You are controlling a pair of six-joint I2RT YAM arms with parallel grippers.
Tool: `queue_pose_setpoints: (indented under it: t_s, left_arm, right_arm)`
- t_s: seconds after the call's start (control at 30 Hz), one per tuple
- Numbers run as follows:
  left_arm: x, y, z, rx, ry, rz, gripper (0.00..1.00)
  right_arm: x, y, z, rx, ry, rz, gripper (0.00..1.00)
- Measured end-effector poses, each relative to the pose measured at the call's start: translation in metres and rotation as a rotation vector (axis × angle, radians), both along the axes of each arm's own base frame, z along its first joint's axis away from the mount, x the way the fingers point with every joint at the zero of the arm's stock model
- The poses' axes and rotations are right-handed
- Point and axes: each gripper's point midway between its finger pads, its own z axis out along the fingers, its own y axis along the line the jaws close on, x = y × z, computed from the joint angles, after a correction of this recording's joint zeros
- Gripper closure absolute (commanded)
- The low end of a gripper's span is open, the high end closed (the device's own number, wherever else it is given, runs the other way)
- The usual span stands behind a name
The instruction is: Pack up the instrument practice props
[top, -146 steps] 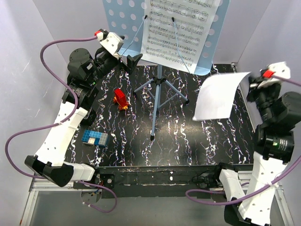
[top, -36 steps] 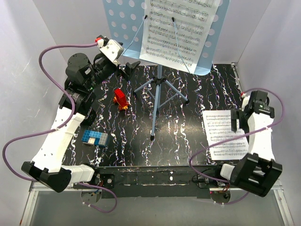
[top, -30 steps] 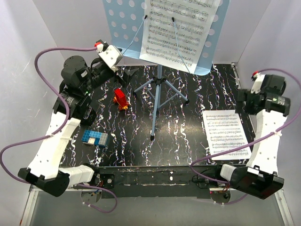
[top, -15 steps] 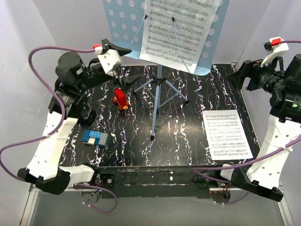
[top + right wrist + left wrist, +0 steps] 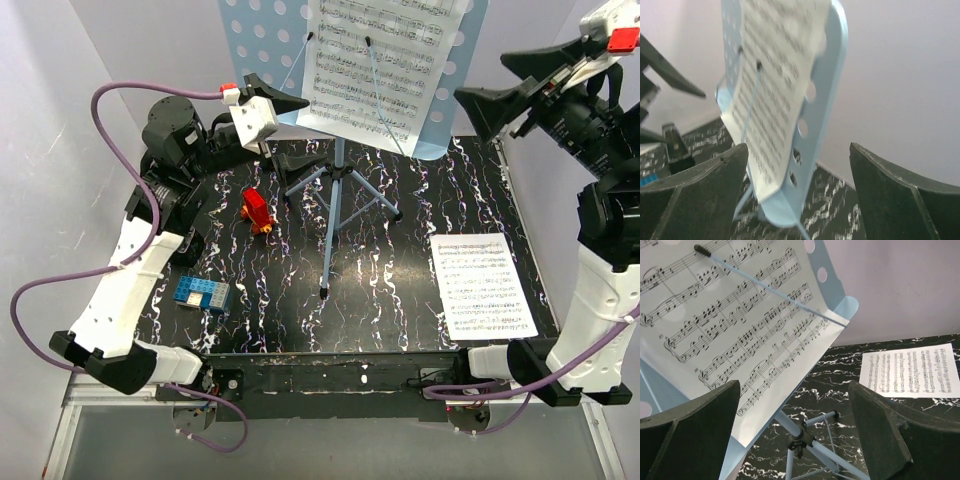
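The light-blue music stand [image 5: 262,40] rises at the back centre on its pole [image 5: 334,215] and tripod legs. One sheet-music page [image 5: 375,65] rests on its desk under two thin wire arms. A second page [image 5: 481,285] lies flat on the table at the right. My left gripper [image 5: 288,128] is open beside the desk's lower left corner. In the left wrist view the left gripper [image 5: 795,432] frames the pole [image 5: 790,426] and the page [image 5: 730,315]. My right gripper [image 5: 508,84] hangs open, high up, off the desk's right edge. The desk's edge [image 5: 826,85] stands ahead of the right gripper [image 5: 795,195].
A small red toy [image 5: 256,210] and a blue block [image 5: 203,293] sit on the black marbled table [image 5: 390,270] at the left. White walls close in the back and both sides. A black bar [image 5: 340,372] runs along the near edge.
The page held in the air earlier now lies on the table. The right gripper rose from beside it to the stand's right edge. The left gripper moved right toward the stand.
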Motion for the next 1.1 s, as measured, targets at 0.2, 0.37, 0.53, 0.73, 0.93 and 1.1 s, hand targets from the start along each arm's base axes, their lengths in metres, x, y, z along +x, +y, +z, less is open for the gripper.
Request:
queue_pose_setpoints:
  t_s: [0.2, 0.37, 0.53, 0.73, 0.93, 1.1]
  left_arm:
    - [-0.008, -0.007, 0.005, -0.01, -0.019, -0.025, 0.11]
    - [-0.01, -0.009, 0.006, -0.017, -0.037, -0.021, 0.11]
    - [-0.01, -0.008, 0.001, -0.018, -0.038, -0.007, 0.11]
    - [-0.008, -0.008, -0.003, -0.018, -0.038, 0.002, 0.11]
    - [-0.007, -0.009, -0.005, -0.021, -0.038, 0.001, 0.11]
    - [-0.007, -0.009, -0.002, -0.03, -0.048, 0.0, 0.1]
  right_arm:
    - [0.007, 0.014, 0.061, 0.095, -0.222, 0.0, 0.12]
    - [0.028, 0.024, 0.095, 0.157, -0.337, -0.007, 0.13]
    - [0.048, 0.04, 0.097, 0.158, -0.369, 0.012, 0.13]
    - [0.046, 0.046, 0.104, 0.132, -0.435, 0.025, 0.13]
    - [0.036, 0.051, 0.112, 0.09, -0.523, 0.045, 0.13]
    - [0.029, 0.06, 0.111, 0.055, -0.555, 0.089, 0.14]
